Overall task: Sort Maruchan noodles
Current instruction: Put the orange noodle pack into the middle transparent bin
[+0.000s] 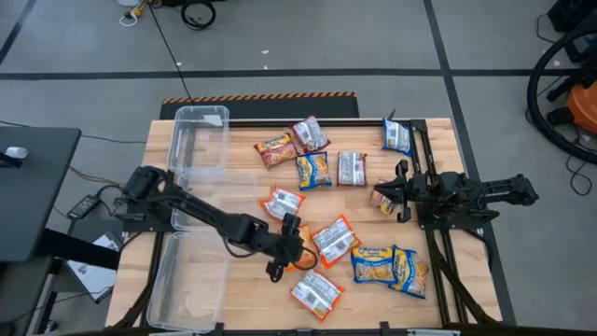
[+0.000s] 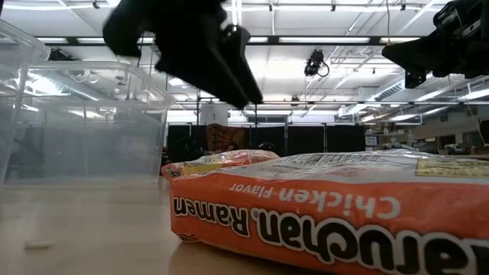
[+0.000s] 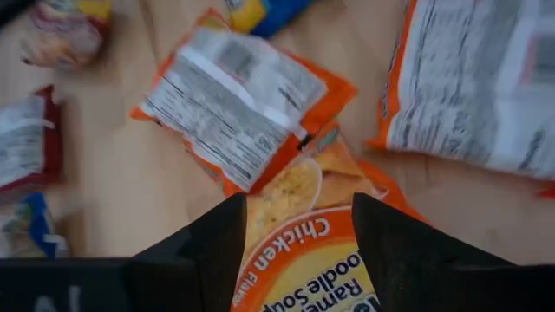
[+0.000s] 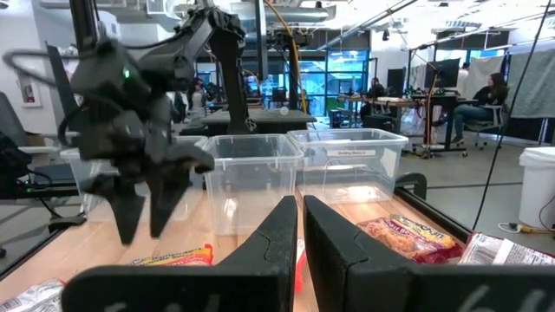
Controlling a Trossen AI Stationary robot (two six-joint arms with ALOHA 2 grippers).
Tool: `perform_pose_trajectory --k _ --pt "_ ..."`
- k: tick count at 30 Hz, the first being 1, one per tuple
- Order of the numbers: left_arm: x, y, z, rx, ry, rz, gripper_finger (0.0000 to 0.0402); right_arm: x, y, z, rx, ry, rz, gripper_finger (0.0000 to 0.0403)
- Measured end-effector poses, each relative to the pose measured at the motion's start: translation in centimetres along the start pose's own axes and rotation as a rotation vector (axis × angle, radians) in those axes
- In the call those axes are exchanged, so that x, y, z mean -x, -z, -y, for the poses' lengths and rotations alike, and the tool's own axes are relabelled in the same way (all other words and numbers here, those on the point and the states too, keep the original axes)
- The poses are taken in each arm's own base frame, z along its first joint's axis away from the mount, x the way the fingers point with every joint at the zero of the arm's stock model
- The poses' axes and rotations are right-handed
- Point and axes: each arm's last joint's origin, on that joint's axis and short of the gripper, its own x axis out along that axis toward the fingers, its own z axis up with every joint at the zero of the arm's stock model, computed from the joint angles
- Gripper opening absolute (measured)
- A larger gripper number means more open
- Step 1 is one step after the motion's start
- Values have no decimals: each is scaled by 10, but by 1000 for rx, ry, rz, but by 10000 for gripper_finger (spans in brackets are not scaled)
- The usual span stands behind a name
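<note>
Orange chicken-flavour packet [image 3: 305, 260] lay flat on the tabletop [image 1: 242, 187] directly under the left pincer [image 3: 299, 230], whose fingers stood spread to either side of it and above it, gripping nothing. Other Maruchan noodles [image 1: 336, 168] were scattered just ahead and well beyond; all three clear bins [image 1: 199, 140] sat back behind the left arm, and the right pincer [image 1: 399, 191] waited pressed together at the far side of the spread. Risk, as judged: a neighbouring orange packet [image 3: 238, 108] overlapped this one's end, so closing could snag both or slip off the slick wrapper.
</note>
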Motion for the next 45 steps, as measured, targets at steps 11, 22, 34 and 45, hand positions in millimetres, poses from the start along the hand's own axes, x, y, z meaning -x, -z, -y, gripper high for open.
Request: perform_pose_trajectory --k 11,22,34,45 --pt "-17 9 28 -254 23 -59 218 0 0 0 0 0 0 30" --pt "-20 13 54 -509 159 -22 218 0 0 0 0 0 1 30" --pt "-15 20 61 -820 74 -122 218 0 0 0 0 0 2 30" --pt "-5 20 82 -1051 47 -134 218 0 0 0 0 0 3 30"
